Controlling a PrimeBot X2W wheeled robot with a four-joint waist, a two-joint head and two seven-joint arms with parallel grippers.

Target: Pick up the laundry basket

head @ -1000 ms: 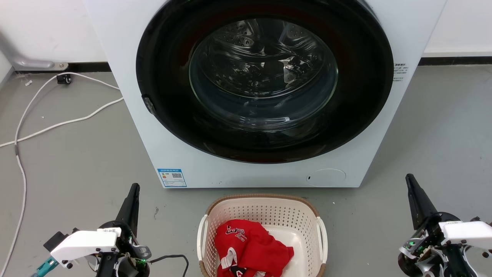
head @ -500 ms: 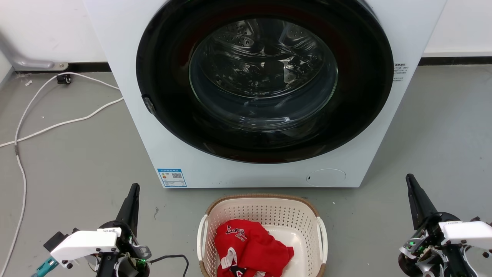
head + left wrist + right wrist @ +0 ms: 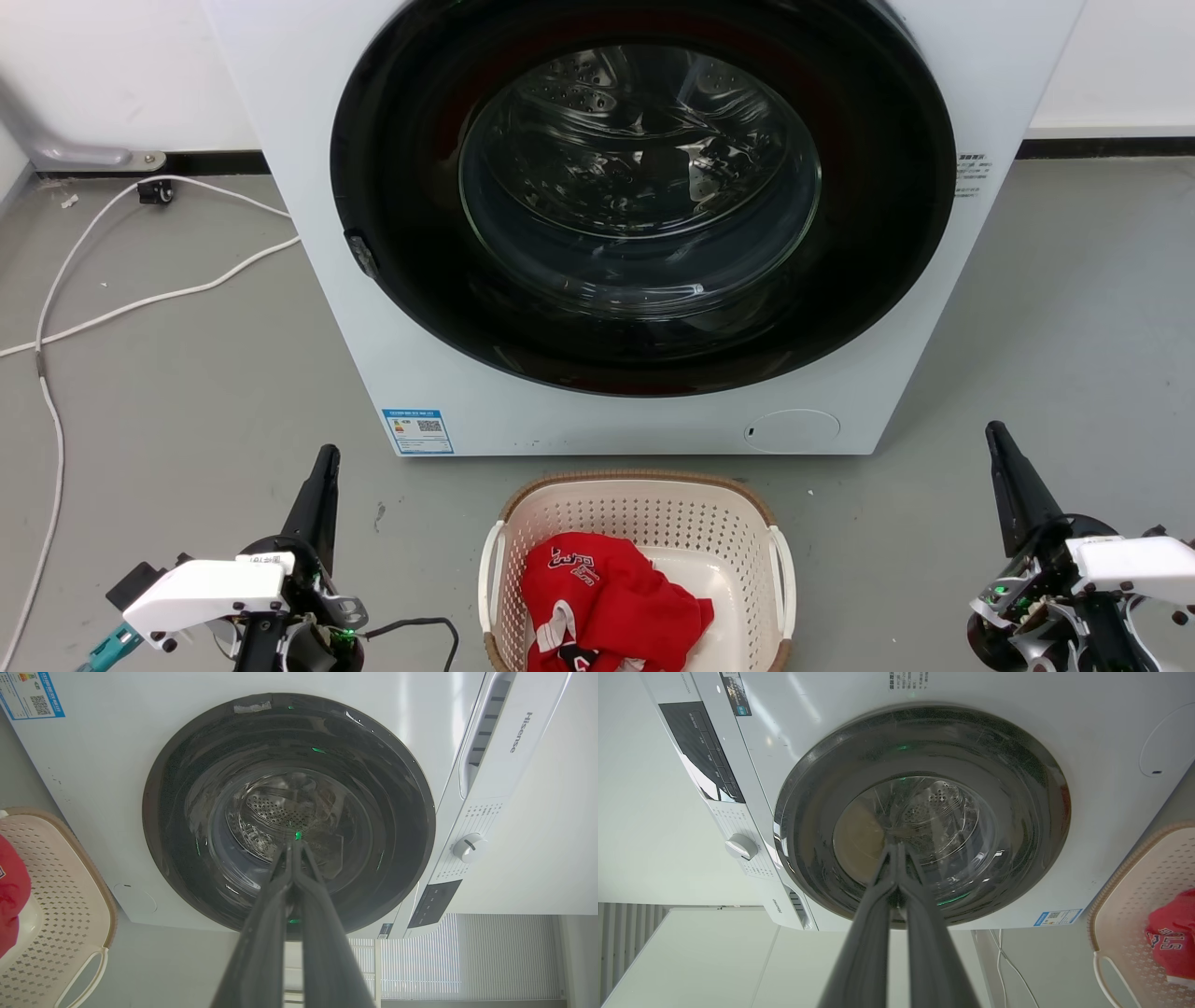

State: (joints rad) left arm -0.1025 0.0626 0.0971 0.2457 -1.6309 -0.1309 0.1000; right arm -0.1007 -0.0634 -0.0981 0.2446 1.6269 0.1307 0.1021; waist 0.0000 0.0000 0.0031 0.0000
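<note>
Close before the washer's (image 3: 308, 233) bottom edge, on the floor (image 3: 187, 392): the basket (image 3: 644, 523), bare floor on both sides. Left gripper (image 3: 327, 455) and right gripper (image 3: 995, 434) well apart from its handles (image 3: 787, 569), each pinched tight, gripping nothing. Cable (image 3: 140, 303) far left. Cream perforated walls, brown rim; red shirt (image 3: 607, 597) inside

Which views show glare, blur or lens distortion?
Head view: sharp, evenly lit, with reflections on the door glass. Left wrist view: the wide-angle lens skews the washer; the left gripper is soft near the bottom edge. Right wrist view: same skew, pale glare streaks on the washer front.
</note>
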